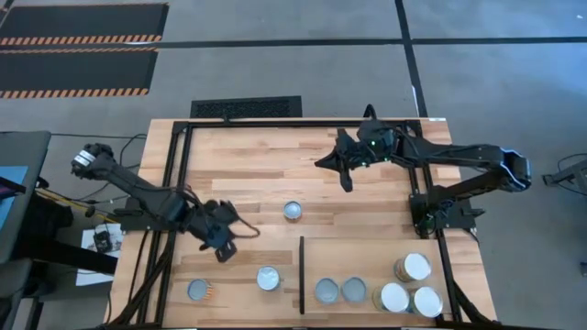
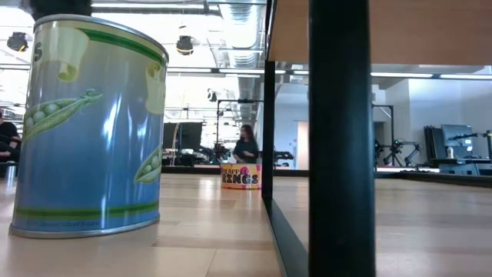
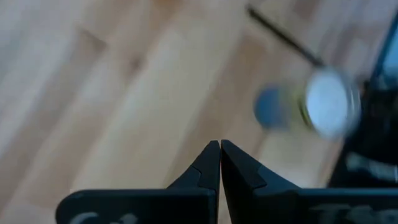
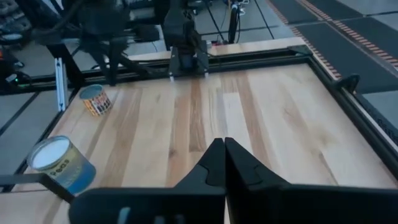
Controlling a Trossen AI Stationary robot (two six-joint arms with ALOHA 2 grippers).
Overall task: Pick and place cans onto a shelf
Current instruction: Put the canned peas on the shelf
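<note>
eight cans [image 1: 293,211]; one shelf [image 1: 367,261]

— What lies around the table?
— Grey floor [image 1: 514,82], two striped black mats [image 1: 78,50], a vent grille [image 1: 245,107].
— And beyond?
— Ceiling lights [image 2: 184,44], monitors [image 2: 453,138], a seated person [image 2: 246,145].

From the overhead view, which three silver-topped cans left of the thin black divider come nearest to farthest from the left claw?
Measured from the left gripper, shut and empty:
1. Silver-topped can beside the black divider, toward the front edge.
2. Orange-labelled can at the front-left corner, only slightly farther.
3. Lone silver-topped can mid-table, farthest.
</note>
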